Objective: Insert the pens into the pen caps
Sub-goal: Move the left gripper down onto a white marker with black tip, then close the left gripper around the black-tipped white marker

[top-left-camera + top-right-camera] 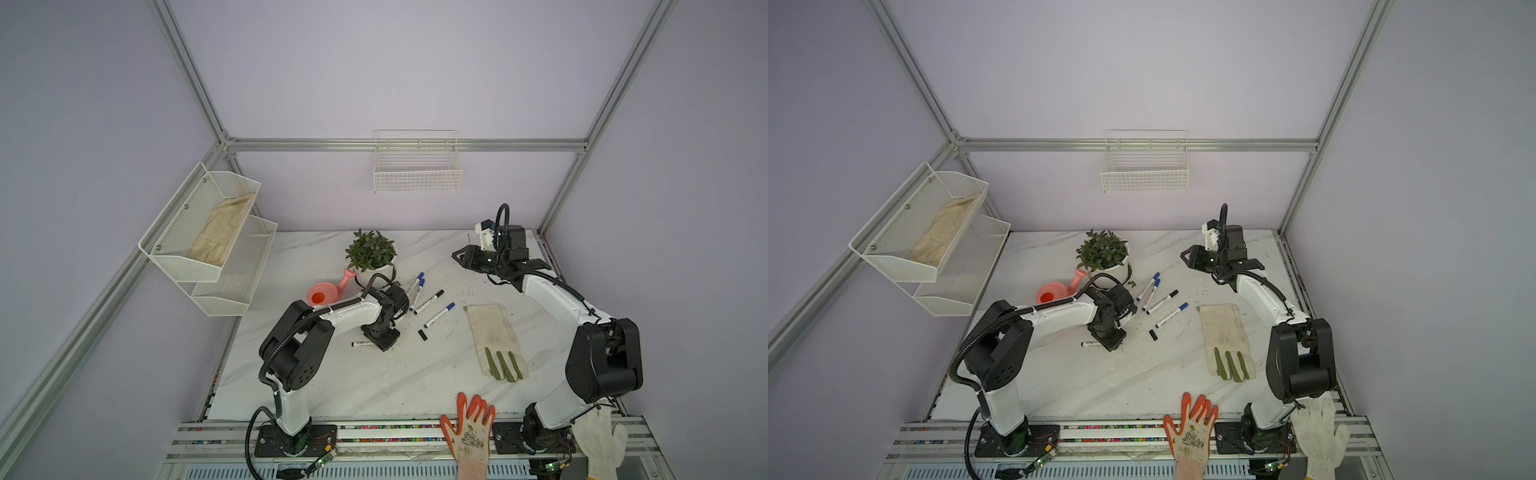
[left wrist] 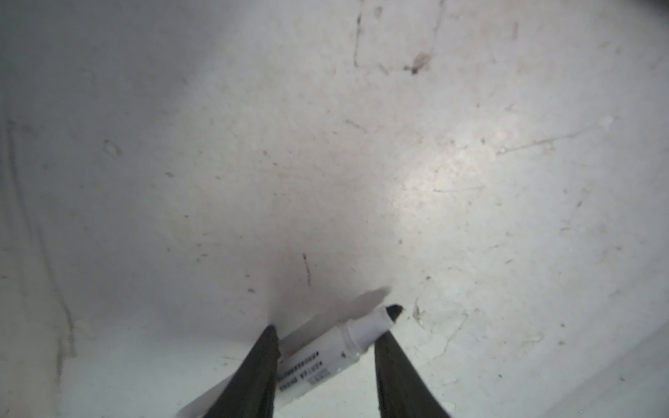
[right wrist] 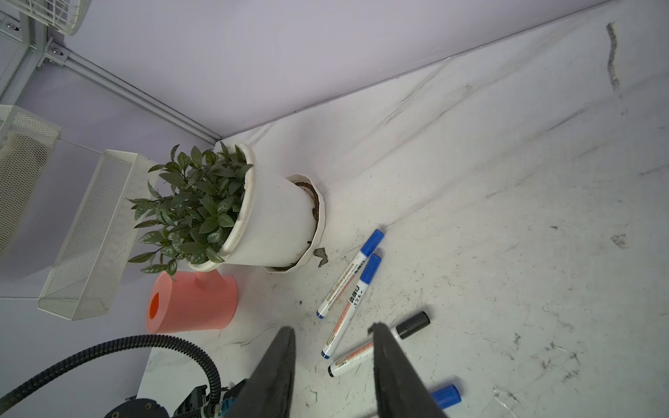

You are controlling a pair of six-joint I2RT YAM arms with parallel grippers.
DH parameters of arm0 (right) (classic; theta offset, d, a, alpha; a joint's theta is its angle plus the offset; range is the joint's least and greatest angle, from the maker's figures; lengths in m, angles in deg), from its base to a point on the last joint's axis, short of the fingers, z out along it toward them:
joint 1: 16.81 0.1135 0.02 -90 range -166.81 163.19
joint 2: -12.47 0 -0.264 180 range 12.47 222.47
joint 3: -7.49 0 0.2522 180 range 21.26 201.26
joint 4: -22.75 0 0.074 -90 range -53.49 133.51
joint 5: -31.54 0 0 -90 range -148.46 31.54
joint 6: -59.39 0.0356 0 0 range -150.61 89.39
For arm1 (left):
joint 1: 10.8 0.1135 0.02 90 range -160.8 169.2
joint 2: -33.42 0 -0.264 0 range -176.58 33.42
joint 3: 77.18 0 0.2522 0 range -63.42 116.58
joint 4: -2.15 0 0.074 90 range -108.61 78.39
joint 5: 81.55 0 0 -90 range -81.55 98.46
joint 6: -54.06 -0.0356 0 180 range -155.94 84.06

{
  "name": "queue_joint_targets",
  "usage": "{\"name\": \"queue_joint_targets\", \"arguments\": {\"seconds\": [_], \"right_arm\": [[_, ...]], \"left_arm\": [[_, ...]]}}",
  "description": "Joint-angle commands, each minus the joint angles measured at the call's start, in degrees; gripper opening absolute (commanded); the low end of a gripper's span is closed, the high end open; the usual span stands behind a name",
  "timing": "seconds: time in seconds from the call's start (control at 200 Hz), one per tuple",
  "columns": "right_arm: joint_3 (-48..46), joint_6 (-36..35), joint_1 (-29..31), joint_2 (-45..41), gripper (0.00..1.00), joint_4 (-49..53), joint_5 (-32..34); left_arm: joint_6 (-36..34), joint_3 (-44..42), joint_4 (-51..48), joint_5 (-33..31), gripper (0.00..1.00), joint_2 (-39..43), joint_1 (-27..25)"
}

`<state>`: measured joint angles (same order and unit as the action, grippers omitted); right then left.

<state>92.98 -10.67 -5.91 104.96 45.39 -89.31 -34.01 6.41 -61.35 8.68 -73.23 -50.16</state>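
- An orange-palmed work glove (image 1: 469, 432) drapes over the white marble-look table's (image 1: 353, 390) front edge.
- Left of mid-table, the left gripper (image 2: 327, 331) sets narrow jaws across an uncapped white marker pen (image 2: 325, 358); both fingers (image 2: 253, 372) seem to touch it, askew.
- Lifted so, it could twist free and smear its black tip.
- The short black plastic cap (image 1: 422, 335) lies near, just right of the left gripper; a nudge may roll it.
- The right gripper (image 3: 332, 325), jaws apart and empty, hangs near the back right corner.
- Barrel print: too blurred to read.
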Motion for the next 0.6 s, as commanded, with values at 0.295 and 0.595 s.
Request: {"name": "queue_joint_targets", "arguments": {"seconds": [0.295, 0.595], "right_arm": [[0.5, -0.7, -0.3, -0.1, 0.39, 1.0, 0.1], [0.8, -1.0, -0.3, -0.1, 0.39, 1.7, 0.5]], "left_arm": [[5.9, 4.9, 4.5, 4.6, 0.13, -6.6, -0.5], [7.3, 4.6, 6.5, -1.3, 0.5, -3.8, -0.4]]}}
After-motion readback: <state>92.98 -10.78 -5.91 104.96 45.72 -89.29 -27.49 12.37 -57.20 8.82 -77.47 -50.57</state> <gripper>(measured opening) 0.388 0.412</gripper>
